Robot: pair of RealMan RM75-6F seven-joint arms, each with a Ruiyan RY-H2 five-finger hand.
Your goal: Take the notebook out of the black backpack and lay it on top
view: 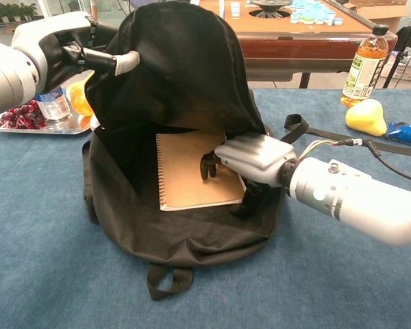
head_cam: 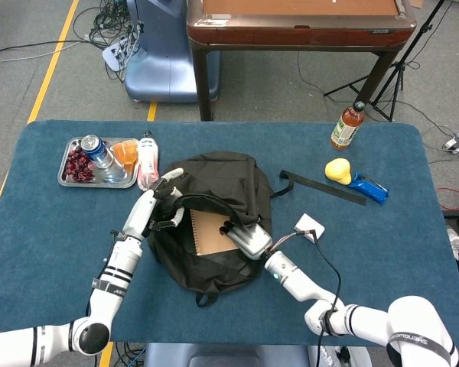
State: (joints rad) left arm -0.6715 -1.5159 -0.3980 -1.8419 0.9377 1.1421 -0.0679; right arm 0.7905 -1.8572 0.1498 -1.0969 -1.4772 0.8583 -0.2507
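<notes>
Showing on the blue worktop (head_cam: 53, 229): one black fabric backpack (head_cam: 222, 180), one brown spiral-bound notebook (head_cam: 210, 232), two bottles (head_cam: 347, 125) (head_cam: 146, 159), one metal tray (head_cam: 67, 180), one yellow pear-shaped object (head_cam: 337, 170).

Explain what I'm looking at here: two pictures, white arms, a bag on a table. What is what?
Both pictures come from the robot's own cameras: the head view looks down on the blue table, the chest view looks down across it at a slant. The white arms end in fingered hands. The left hand holds up the flap of the black backpack. The right hand reaches into the opening, fingers on the brown notebook, which lies inside; whether they grip it, I cannot tell. Also on the table: a tray with a can and snacks, a bottle, a yellow thing, a blue packet and a small white box.
</notes>
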